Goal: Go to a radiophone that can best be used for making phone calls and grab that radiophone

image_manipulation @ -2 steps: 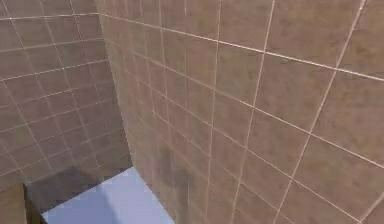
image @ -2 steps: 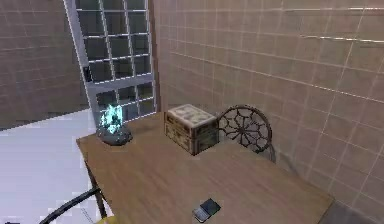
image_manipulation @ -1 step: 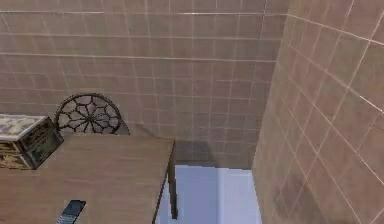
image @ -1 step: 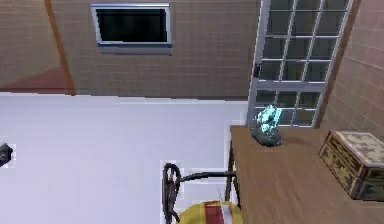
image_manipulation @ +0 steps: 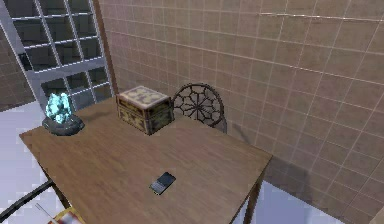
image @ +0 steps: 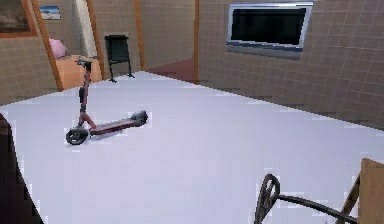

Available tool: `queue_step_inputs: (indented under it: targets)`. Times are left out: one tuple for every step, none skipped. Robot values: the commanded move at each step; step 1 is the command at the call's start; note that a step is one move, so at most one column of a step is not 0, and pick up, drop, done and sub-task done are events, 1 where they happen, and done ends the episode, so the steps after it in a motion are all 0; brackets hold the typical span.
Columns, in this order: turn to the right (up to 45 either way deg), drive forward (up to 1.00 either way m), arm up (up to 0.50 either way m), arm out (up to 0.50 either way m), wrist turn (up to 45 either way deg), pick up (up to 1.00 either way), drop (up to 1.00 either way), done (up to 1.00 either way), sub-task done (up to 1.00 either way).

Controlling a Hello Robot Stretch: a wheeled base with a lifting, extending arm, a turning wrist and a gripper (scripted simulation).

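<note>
While I cannot tell my pincer's state or bearing, the small dark phone (image_manipulation: 163, 183) lies flat on the wooden table (image_manipulation: 100, 160), lower middle of the arm side view, long axis slanting lower-left to upper-right, well below the wooden crate (image_manipulation: 145, 108).

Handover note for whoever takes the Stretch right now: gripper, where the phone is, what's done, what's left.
Gripper: state unknown, so check it yourself.
Things: in the arm side view a small dark phone lies flat on the wooden table, toward its near edge. It is apart from the wooden crate and the glowing cyan crystals farther back. The forward view has a scooter on open floor.
Done: the robot seems parked alongside the table.
Left: reach out, grab the phone, lift it clear.
</note>
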Motion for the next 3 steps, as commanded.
queue_step_inputs:
  targets:
    - [0.0, 0.00, 0.50, 0.00, 0.0, 0.00, 0.00, 0.00, 0.00]
    - [0.0, 0.00, 0.32, 0.00, 0.0, 0.00, 0.00, 0.00, 0.00]
    - [0.0, 0.00, 0.00, 0.24, 0.0, 0.00, 0.00, 0.00, 0.00]
